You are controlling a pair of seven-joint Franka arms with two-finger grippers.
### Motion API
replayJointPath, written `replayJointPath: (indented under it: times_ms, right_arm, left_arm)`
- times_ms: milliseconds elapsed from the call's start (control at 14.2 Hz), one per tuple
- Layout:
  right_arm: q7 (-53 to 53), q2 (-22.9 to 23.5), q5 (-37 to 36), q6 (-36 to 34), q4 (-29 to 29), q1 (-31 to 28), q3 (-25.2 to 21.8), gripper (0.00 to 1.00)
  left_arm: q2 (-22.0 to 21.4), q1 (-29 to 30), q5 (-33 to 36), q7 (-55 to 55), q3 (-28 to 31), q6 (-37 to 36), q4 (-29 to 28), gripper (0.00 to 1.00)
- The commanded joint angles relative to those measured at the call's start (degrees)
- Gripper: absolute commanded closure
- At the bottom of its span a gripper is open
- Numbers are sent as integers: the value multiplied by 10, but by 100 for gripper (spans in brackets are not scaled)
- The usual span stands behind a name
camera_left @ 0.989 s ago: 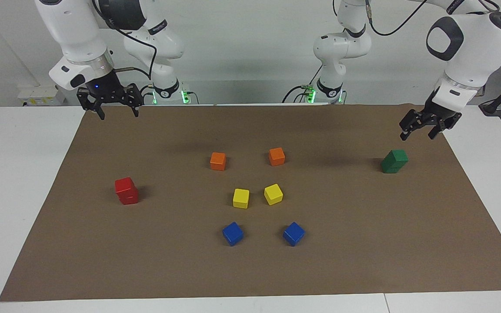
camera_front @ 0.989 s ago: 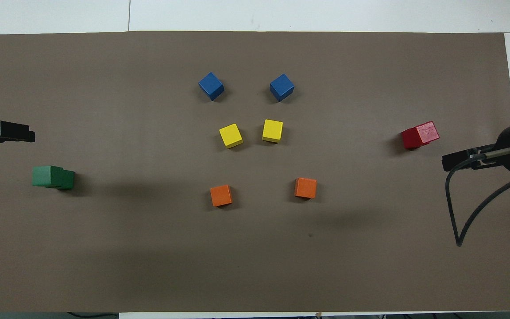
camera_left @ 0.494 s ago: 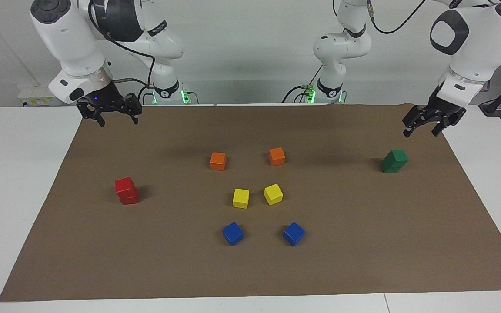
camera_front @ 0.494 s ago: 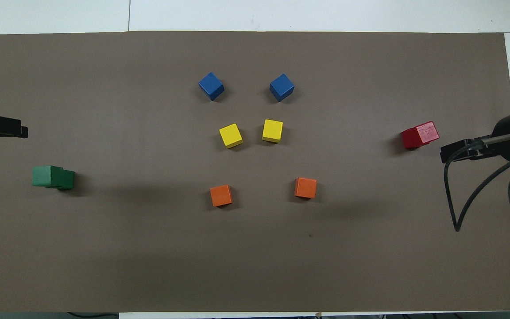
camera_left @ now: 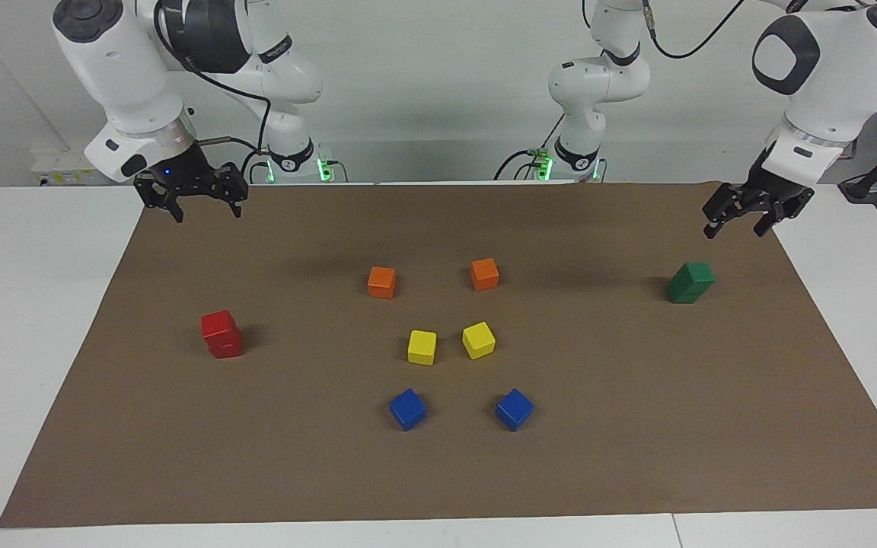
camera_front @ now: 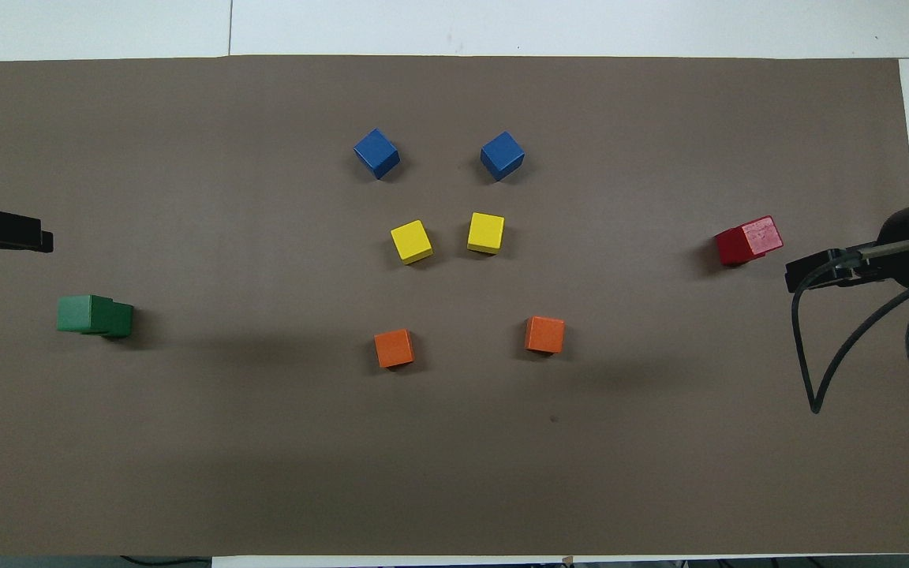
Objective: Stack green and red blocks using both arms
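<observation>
Two red blocks stand stacked one on the other toward the right arm's end of the brown mat. Two green blocks are stacked toward the left arm's end, the upper one set slightly askew. My right gripper hangs open and empty in the air over the mat's edge, apart from the red stack. My left gripper hangs open and empty over the mat's edge by the green stack, touching nothing.
In the mat's middle lie two orange cubes, two yellow cubes and two blue cubes, the orange nearest the robots. White table surrounds the mat.
Both grippers have barely moved. None of the cubes has moved.
</observation>
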Motion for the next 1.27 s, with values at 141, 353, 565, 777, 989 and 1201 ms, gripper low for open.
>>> replayJointPath:
  times_ms: [141,353,565,777,989,1201]
  right_arm:
    - [6,-6,11,-8,-8,-9,4,0]
    - [7,-6,11,-8,-8,-8,4,0]
    - [7,-7,11,-9,-8,-8,4,0]
    - [6,-7,11,-10,-8,-8,4,0]
    - [6,-7,11,-10,-8,-9,3,0]
    - [7,-8,11,-4,-12,-8,3,0]
  left_arm:
    - [19,-30,11,-6,16,-89,55,0]
    - [14,-29,11,-6,15,-87,52,0]
    - [15,-28,11,-6,14,-81,52,0]
    - [16,-24,13,-5,14,-79,48,0]
    - [17,-21,29,-2,12,-78,51,0]
    - [17,-20,29,-2,12,-82,54,0]
